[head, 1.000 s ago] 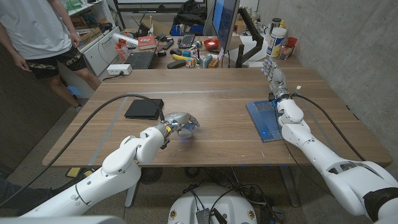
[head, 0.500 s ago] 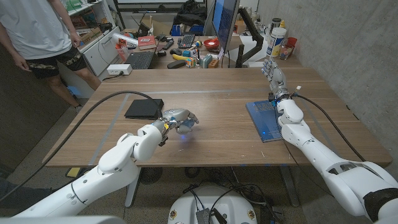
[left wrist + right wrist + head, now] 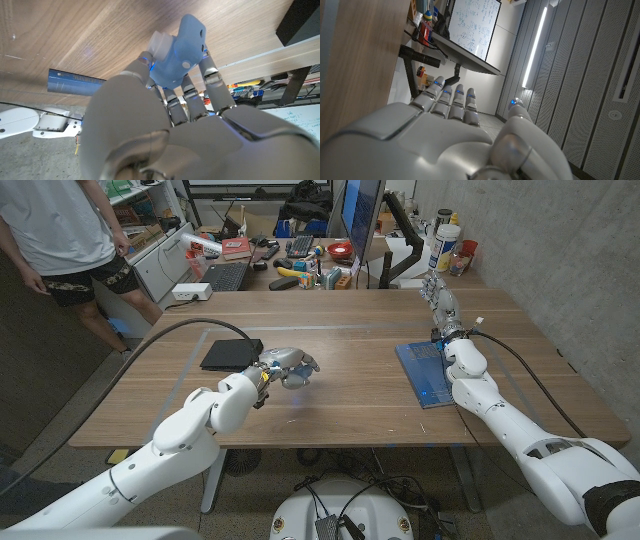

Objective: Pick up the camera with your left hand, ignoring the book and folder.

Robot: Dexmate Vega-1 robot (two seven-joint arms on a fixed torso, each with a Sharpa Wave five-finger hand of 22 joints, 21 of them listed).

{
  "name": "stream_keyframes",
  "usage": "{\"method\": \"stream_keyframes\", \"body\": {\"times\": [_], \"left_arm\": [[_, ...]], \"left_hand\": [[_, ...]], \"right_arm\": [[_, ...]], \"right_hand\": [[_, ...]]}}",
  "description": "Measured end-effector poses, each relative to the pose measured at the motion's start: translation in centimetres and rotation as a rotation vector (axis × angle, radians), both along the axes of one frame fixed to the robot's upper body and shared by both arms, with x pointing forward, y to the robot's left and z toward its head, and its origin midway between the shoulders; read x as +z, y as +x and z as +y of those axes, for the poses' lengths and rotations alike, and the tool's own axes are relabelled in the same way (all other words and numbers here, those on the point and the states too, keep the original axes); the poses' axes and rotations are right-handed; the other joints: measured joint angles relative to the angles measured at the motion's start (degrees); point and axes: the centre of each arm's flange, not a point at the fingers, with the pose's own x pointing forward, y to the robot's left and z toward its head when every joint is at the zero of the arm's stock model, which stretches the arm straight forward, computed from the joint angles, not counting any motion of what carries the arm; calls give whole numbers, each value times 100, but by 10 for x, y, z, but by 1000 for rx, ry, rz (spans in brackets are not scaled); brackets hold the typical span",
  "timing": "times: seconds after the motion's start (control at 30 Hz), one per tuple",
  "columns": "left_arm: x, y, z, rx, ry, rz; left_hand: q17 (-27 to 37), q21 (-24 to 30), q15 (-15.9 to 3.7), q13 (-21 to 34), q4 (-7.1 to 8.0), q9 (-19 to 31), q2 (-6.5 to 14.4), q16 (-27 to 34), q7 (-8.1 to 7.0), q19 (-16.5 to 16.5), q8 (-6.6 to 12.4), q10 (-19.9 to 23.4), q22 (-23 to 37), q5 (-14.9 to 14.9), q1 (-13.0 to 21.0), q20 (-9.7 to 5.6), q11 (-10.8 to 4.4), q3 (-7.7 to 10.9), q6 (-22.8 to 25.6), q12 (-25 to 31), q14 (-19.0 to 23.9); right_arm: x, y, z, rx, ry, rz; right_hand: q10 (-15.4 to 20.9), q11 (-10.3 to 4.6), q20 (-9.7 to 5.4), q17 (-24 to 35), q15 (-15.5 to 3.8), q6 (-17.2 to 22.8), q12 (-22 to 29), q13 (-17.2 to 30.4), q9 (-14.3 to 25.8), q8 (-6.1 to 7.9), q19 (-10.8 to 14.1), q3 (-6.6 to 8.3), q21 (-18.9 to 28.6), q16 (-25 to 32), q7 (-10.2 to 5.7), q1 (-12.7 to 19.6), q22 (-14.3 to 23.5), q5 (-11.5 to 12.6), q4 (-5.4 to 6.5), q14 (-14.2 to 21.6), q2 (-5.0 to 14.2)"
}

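Note:
My left hand (image 3: pixel 284 364) grips a small light-blue camera (image 3: pixel 297 378) and holds it a little above the wooden table (image 3: pixel 350 405), just right of the black folder (image 3: pixel 231 354). In the left wrist view the camera (image 3: pixel 177 50) sits between the fingertips of my left hand (image 3: pixel 165 125), its white lens stub pointing at the tabletop. The blue book (image 3: pixel 428 372) lies at the table's right side. My right hand (image 3: pixel 440 298) points forward, about level, beyond the book's far edge with fingers straight and holds nothing; the right wrist view shows the palm side of that hand (image 3: pixel 445 135).
A black cable (image 3: pixel 165 340) curves over the table's left part, and another cable (image 3: pixel 520 365) runs along the right arm. Behind the table stands a cluttered desk (image 3: pixel 290 255) with a laptop and monitor. A person (image 3: pixel 70 240) stands at the back left.
My left hand has carried the camera away from the near edge and slightly higher, closer to the folder's right end. The right hand has not moved.

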Motion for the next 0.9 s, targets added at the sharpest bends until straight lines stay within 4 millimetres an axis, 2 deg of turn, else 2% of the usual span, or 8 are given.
{"method": "stream_keyframes", "body": {"times": [0.4, 0.53, 0.9], "left_arm": [[14, -5, -1, -7, 21, -24], [18, -7, -1, -10, 25, -37], [31, -16, -2, -19, 41, -81]], "left_hand": [[39, -25, 2, 5, 0, 0, -1, -22, 29, 65, 46, 68, 1, -5, 1, -41, -46, 0, 174, -37, 100], [40, -69, -7, 5, 0, 0, -1, -22, 18, 102, 46, 96, 0, -6, 1, -63, -37, 0, 185, -39, 110], [39, -73, -8, 7, 0, -1, -1, -34, 10, 112, 46, 108, -2, -22, 1, -72, -48, 0, 194, -51, 151]], "right_arm": [[1, 1, 0, -1, 0, -2], [2, 1, 0, 0, 0, -4], [4, 0, 0, -1, 3, -9]], "right_hand": [[0, 0, 1, 0, 0, 0, 0, 0, 0, 0, 1, 0, 0, 0, 0, 0, 0, 0, 0, 0, 0], [0, 0, -22, 0, 0, 0, 0, 0, 0, 0, 166, 0, 22, 0, 0, 0, 0, 0, 0, 43, 0], [0, 0, -32, 0, 21, 0, 0, 0, 0, 0, 176, 1, 23, 0, 0, 0, 0, 0, 0, 63, 0]]}}
